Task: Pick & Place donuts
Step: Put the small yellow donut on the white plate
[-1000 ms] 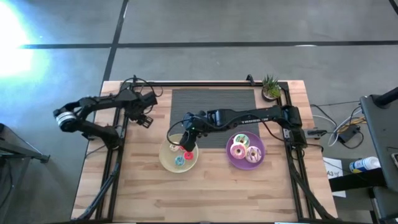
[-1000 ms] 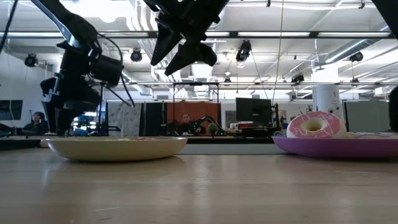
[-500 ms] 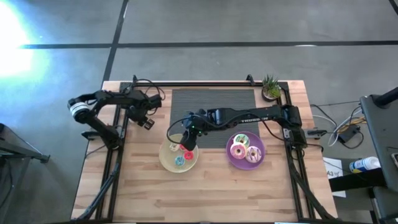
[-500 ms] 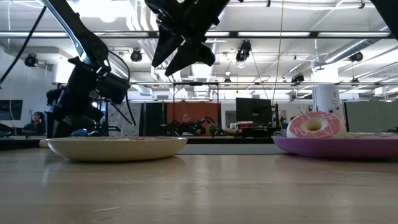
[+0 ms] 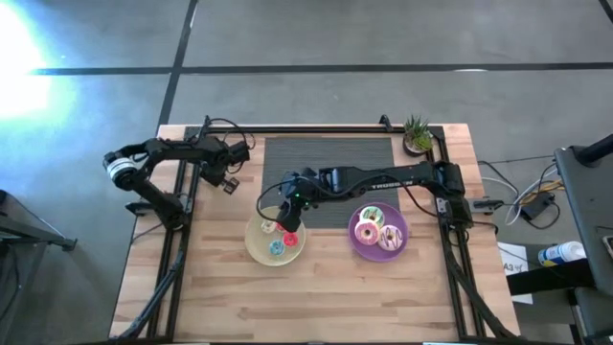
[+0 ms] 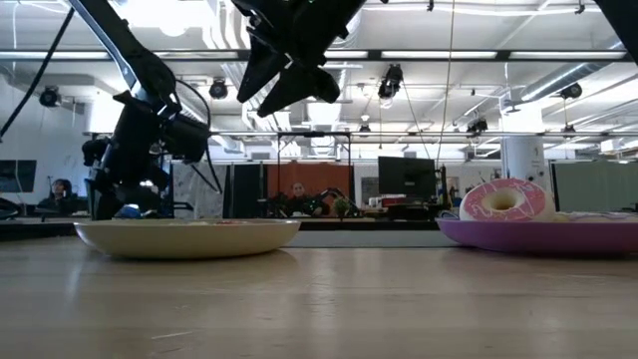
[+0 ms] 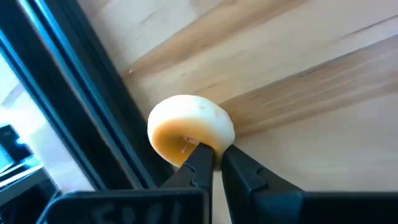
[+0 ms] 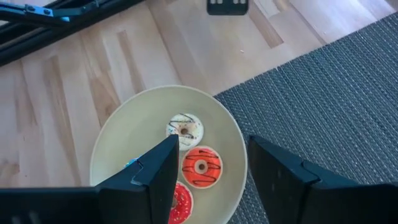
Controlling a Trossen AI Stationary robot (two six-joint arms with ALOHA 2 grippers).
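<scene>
Two arms are at work over the wooden table. In the upper left of the overhead frame, the left gripper has its fingers nearly closed, pinching a cream-yellow donut by its ring. At mid-frame, the right gripper hangs above the cream-yellow plate with its fingers partly open and empty. Small donuts lie on that plate; larger iced ones sit on the purple plate at right of centre.
</scene>
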